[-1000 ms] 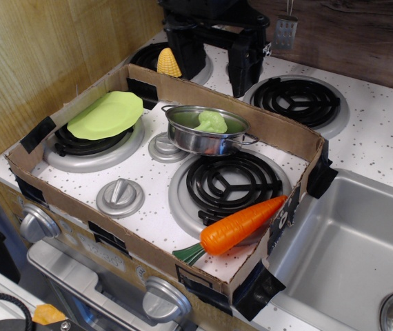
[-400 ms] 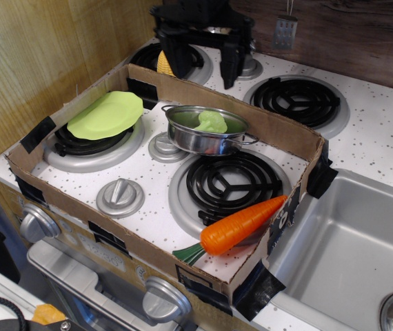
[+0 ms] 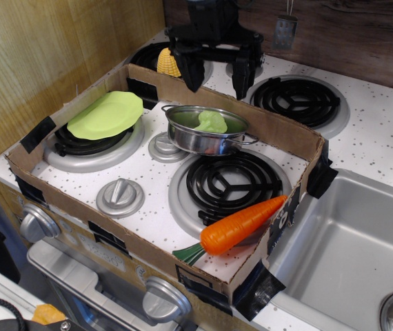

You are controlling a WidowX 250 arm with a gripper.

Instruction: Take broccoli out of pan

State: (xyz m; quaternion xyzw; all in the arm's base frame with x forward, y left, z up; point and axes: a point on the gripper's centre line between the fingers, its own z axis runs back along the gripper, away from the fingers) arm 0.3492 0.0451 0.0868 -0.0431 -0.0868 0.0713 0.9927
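Note:
The broccoli [image 3: 212, 122] is a small pale lime-green lumpy piece lying inside the pan [image 3: 183, 134], a shallow shiny steel pot with wire side handles, standing in the middle of the toy stove inside a cardboard frame. My black gripper [image 3: 216, 77] hangs open above and behind the pan, over the frame's back wall, its two fingers pointing down and spread wide. It holds nothing and is clear of the pan.
A flat lime-green plate [image 3: 106, 114] lies on the left burner. An orange carrot [image 3: 241, 225] lies at the front right burner. A yellow corn [image 3: 168, 63] stands behind the cardboard wall [image 3: 279, 127]. Stove knobs [image 3: 120, 196] sit in front of the pan. A steel sink [image 3: 348, 255] is at the right.
My gripper has moved lower, toward the pan. The pan and broccoli have not moved.

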